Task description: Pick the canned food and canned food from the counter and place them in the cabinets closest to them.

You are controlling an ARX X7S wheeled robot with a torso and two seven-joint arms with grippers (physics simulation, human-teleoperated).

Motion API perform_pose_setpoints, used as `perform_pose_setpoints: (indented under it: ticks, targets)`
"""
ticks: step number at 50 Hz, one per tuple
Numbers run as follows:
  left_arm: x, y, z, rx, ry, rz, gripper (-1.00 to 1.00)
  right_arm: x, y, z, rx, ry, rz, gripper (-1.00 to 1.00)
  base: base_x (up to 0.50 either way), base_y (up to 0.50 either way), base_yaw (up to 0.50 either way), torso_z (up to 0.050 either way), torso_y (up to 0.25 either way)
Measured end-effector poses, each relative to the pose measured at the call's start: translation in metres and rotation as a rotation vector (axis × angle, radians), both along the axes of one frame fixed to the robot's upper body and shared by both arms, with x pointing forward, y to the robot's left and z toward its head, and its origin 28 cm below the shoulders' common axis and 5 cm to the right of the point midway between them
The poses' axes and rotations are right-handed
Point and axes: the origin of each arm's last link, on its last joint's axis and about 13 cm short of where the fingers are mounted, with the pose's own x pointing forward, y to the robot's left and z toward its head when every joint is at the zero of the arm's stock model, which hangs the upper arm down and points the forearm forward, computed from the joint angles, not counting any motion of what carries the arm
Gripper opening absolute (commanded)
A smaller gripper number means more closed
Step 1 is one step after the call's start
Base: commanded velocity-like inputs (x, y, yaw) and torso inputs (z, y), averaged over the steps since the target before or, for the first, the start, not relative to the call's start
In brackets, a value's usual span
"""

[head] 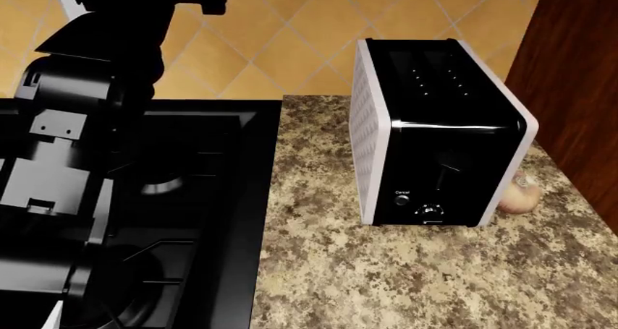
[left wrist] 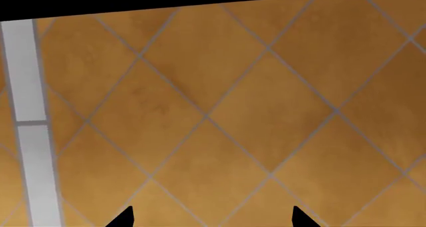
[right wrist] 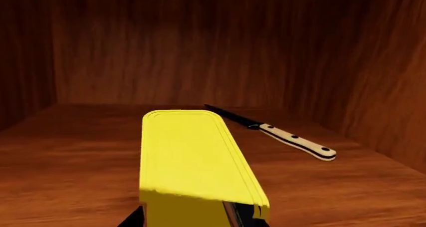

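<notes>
- Over on the left, the left arm (head: 68, 163) is rising as a big black shape above the black stove (head: 208, 199), hiding most of the burners from the head view.
- The left gripper (left wrist: 211, 218) is facing the orange tiled wall (left wrist: 220, 102); only its two dark fingertips are showing, standing apart with nothing between them, and a pale grey strip (left wrist: 27, 122) is running along one edge of that view.
- Moving right, the speckled counter (head: 386, 278) is carrying a black-and-white toaster (head: 435, 134), with a pale rounded thing (head: 519, 197) peeking out from behind its right side; I am not seeing the small red-and-white can anywhere.
- At the far right, a reddish-brown cabinet (head: 574, 83) is standing beside the counter.
- The right gripper (right wrist: 193, 218) is already reaching inside a wooden cabinet interior (right wrist: 199, 42), clamping the near end of the flat yellow tin (right wrist: 189, 157).
- The tin's long axis is pointing straight away from the gripper toward the back wall, and it is hovering above the shelf floor (right wrist: 67, 167) rather than resting on it, as far as I can judge.
- A knife (right wrist: 280, 135) with a pale handle is lying on the shelf just beyond and to the right of the tin's far end, so I reckon the coming move is a lowering, keeping left of that knife.
</notes>
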Motion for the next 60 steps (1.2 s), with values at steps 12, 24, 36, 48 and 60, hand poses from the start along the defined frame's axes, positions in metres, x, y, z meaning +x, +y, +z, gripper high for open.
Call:
perform_pose_setpoints:
  ticks: [12,24,36,48,60]
  targets:
    - [-0.001,0.000,0.001,-0.001,-0.001,-0.002,1.00,0.013,-0.001,0.001,0.008,0.005,-0.019,-1.00,0.00,0.00,0.00,0.000,0.000]
    - [-0.001,0.001,0.001,-0.005,-0.003,-0.002,1.00,0.022,0.000,0.002,0.012,0.002,-0.010,1.00,0.01,0.00,0.00,0.000,0.000]
    - [-0.001,0.000,0.001,-0.005,-0.005,-0.008,1.00,0.026,0.001,0.002,-0.010,-0.010,-0.006,1.00,0.01,0.00,0.00,0.000,0.000]
    - [-0.003,-0.001,0.002,-0.005,-0.005,-0.014,1.00,0.026,0.002,0.000,-0.046,-0.022,-0.014,1.00,0.01,0.00,0.00,0.000,0.000]
    - [-0.004,-0.001,0.002,-0.002,-0.007,-0.022,1.00,0.026,0.005,-0.003,-0.110,-0.049,-0.040,1.00,0.01,0.00,0.00,0.000,0.000]
